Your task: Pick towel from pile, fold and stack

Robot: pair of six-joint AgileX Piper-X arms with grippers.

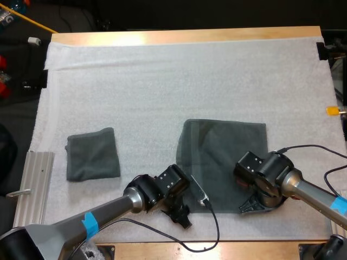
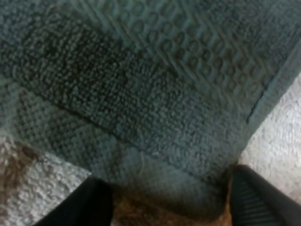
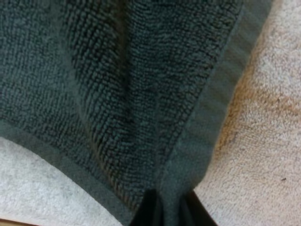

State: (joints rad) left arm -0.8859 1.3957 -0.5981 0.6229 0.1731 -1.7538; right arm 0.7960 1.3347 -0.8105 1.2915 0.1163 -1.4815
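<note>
Fingers (image 2: 89,205) of our left gripper (image 2: 174,200) stand wide apart, one on each side of the near-left corner of the large dark grey-green terry towel (image 2: 141,94). The corner's hem lies in the gap between them. We see no squeeze on the cloth, so we log this gripper as released and straddling the corner. Fingers (image 3: 146,209) of our right gripper (image 3: 171,209) are drawn close together with the towel's (image 3: 117,70) hemmed corner bunched between them. The cloth puckers into a ridge that runs up from the pinch, so we log this gripper as clenched on the towel. From above, the large towel (image 1: 225,157) lies spread and mostly flat, right of centre on the white terry cloth (image 1: 162,81). The left gripper (image 1: 181,214) is at its near-left corner and the right gripper (image 1: 250,206) at its near-right corner, both low on the near edge. Well apart to the left, a small folded dark grey-green towel (image 1: 92,154) rests flat on the white cloth. A ribbed silver metal rail (image 1: 35,184) lies beside the white cloth's left edge. The wooden table (image 1: 190,36) shows as a pale strip along the far side.
</note>
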